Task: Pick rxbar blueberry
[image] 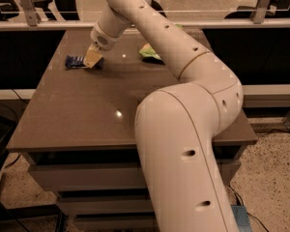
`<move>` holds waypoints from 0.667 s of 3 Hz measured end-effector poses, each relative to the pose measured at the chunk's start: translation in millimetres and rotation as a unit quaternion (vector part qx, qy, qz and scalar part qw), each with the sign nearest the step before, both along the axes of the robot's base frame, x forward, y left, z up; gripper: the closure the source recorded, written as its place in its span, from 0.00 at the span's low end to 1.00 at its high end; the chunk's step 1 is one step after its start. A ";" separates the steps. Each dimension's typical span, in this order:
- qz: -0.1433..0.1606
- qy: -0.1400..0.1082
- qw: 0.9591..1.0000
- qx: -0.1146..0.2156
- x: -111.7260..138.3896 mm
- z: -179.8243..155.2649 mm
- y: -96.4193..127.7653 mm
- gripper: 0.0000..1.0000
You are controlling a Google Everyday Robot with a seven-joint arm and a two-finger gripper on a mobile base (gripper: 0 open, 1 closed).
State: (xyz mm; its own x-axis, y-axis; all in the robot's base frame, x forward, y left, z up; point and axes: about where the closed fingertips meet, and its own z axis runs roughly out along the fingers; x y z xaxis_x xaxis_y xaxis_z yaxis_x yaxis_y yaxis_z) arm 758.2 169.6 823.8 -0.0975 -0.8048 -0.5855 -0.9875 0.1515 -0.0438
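Observation:
The rxbar blueberry (75, 61) is a small flat bar in a dark blue wrapper, lying on the brown table (87, 110) near its far left corner. My gripper (92, 58) reaches down from the white arm and sits right at the bar's right end, its tan fingers (91, 57) low over the tabletop and touching or nearly touching the wrapper. The right part of the bar is hidden behind the fingers.
A green crinkly snack bag (150, 52) lies on the far middle of the table, partly behind my arm. My large white arm (183, 129) covers the right half of the view. A metal railing (38, 23) runs behind the table.

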 end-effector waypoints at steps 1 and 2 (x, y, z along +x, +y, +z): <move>0.000 0.000 1.000 0.000 0.0 0.0 0.0 1.00; 0.009 -0.028 1.000 0.006 -6.7 31.0 -2.8 1.00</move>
State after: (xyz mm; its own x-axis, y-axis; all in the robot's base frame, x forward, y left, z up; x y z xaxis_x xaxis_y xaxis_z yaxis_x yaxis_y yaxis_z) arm 751.5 166.8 854.8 -0.0498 -0.7985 -0.6000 -0.9861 0.1345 -0.0971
